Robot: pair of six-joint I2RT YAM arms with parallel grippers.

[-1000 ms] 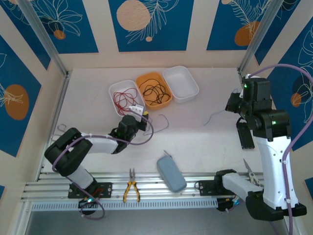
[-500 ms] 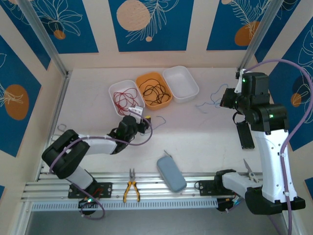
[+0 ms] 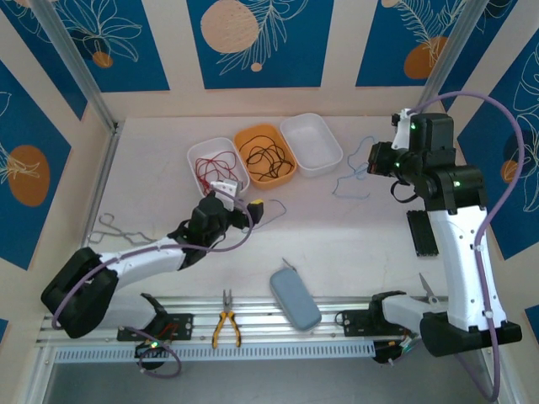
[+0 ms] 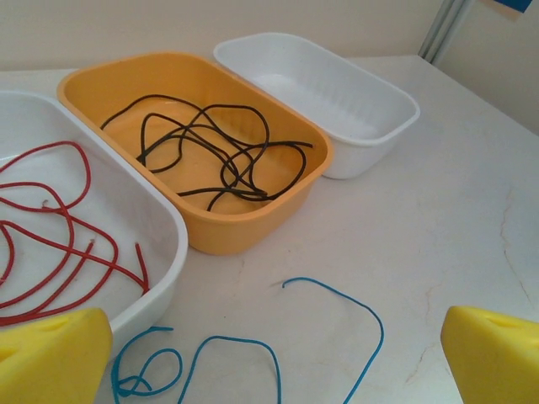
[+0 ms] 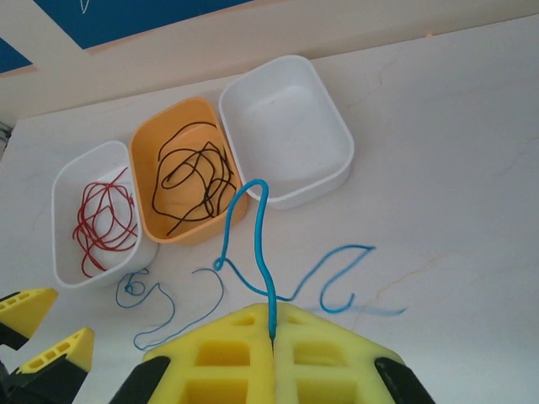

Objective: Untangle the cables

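Two colours sorted: red cables (image 4: 88, 172) in the white bin (image 4: 162, 246), black cables (image 4: 227, 160) in the orange bin (image 4: 210, 237). Right hand (image 5: 272, 322) pinching a blue cable (image 5: 256, 252); left hand (image 4: 269, 358) spread above the tabletop (image 4: 438, 210).

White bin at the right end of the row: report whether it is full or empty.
Empty. The white bin has a bare floor in both wrist views, and nothing lies inside it.

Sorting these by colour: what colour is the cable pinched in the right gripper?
The cable is blue, best seen in the right wrist view.
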